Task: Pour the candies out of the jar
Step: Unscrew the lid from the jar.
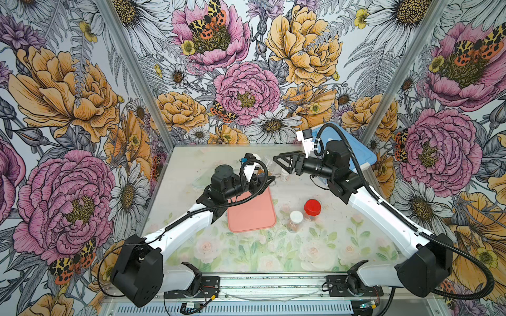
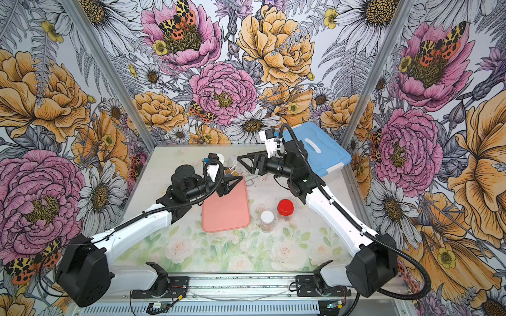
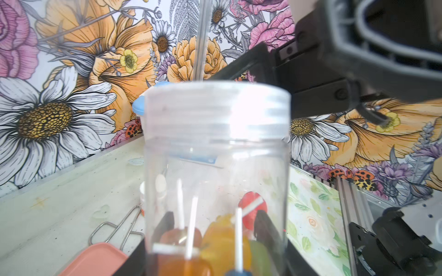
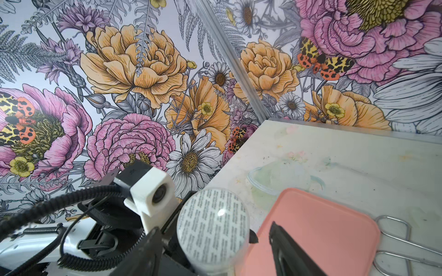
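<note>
Left gripper (image 3: 214, 227) holds one jar (image 3: 215, 143) (two more stand capped); one tray (image 1: 252, 213) lies on the table.

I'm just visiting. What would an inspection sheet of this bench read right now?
Surface: floral-printed tabletop with dark specks.
Job's things: clear plastic jar holding orange and yellow lollipop candies; salmon-pink rectangular tray nearby.
Clutter: red-lidded jar, white-lidded jar, steel loop-handled tool, blue-lidded box.
Claws: left claw shut on the jar; right claw open by its top.
Cables: black ribbed hoses along both arms.
Surroundings: flowered wallpaper walls.
</note>
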`<state>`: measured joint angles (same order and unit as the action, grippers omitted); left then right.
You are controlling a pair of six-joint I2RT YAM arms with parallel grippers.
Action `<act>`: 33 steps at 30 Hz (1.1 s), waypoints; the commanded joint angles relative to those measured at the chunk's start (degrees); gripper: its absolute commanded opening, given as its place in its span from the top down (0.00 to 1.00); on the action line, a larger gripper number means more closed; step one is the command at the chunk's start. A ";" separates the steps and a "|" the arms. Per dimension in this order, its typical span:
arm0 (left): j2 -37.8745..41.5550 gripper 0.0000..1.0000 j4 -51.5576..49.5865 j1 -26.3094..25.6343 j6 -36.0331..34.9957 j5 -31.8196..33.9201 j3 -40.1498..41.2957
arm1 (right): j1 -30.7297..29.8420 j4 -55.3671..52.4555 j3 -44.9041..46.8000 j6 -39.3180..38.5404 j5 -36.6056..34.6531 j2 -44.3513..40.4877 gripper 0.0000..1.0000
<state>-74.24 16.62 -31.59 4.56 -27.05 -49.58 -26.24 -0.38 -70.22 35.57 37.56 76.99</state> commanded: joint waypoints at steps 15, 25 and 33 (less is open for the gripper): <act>0.41 1.00 -6.25 -6.63 -7.98 19.08 -2.09 | -5.99 -3.84 -3.96 2.31 -16.59 6.33 0.28; 0.06 1.00 -6.63 -7.43 -9.22 21.65 -1.58 | -7.95 -4.19 -5.20 3.18 -18.54 8.61 0.37; 0.23 1.00 -6.30 -5.10 -7.50 14.89 -1.59 | -7.65 -4.27 -5.37 -0.29 -16.88 7.65 0.60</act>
<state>-74.37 8.34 -38.24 -3.49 -7.40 -49.95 -33.95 -4.43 -73.47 38.52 20.16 85.12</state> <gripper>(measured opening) 0.564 0.537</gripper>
